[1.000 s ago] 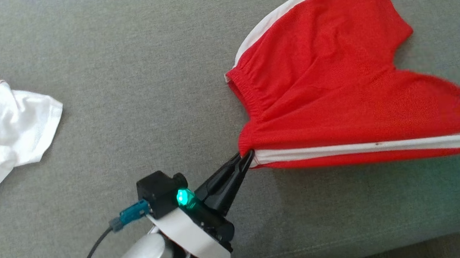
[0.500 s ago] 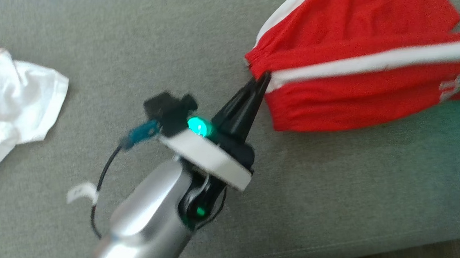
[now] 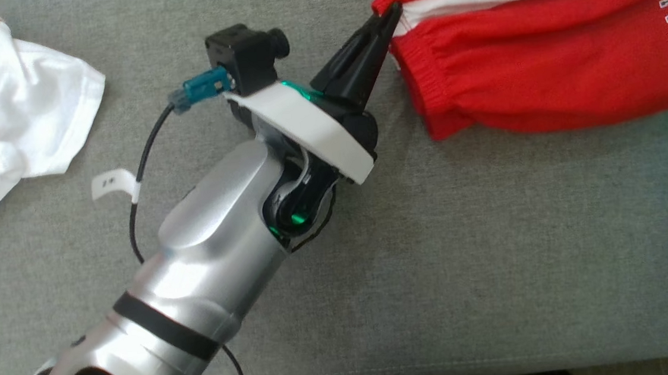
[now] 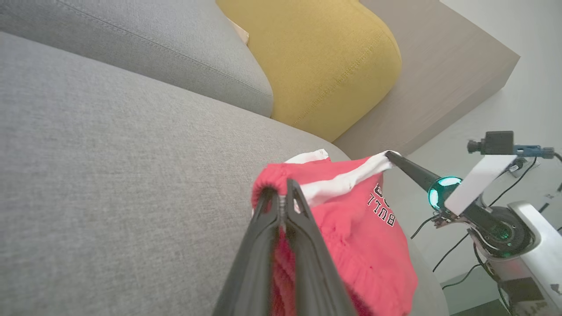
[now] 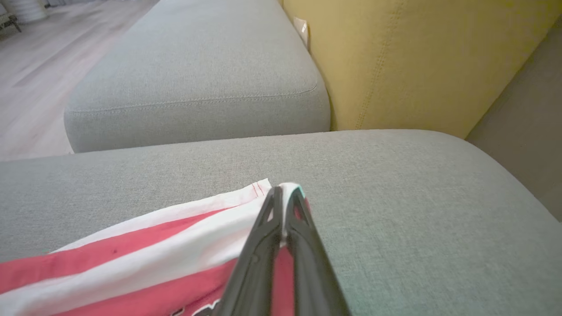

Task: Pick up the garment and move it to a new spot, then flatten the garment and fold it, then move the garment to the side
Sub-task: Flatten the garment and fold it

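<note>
The garment (image 3: pixel 540 76) is a pair of red shorts with a white side stripe and white lettering. It lies doubled over at the far right of the grey sofa seat (image 3: pixel 466 272). My left gripper (image 3: pixel 394 11) is shut on the waistband corner by the stripe, with the arm stretched far forward. In the left wrist view the dark fingers (image 4: pixel 281 193) pinch the red waistband (image 4: pixel 351 219). My right gripper (image 4: pixel 388 154) holds the stripe's other end. In the right wrist view my right gripper (image 5: pixel 283 193) is shut on the white hem (image 5: pixel 153 245).
A second red and white garment (image 3: pixel 19 123) lies crumpled at the far left. A yellow cushion (image 4: pixel 316 57) and a grey back cushion (image 5: pixel 197 74) stand behind the seat. A wooden ledge (image 4: pixel 439 79) runs beyond them. The seat's front edge shows at the head view's bottom.
My left arm has reached forward, carrying the waistband corner up and over the shorts. They are now folded over with the lettered side up. The head view has also shifted.
</note>
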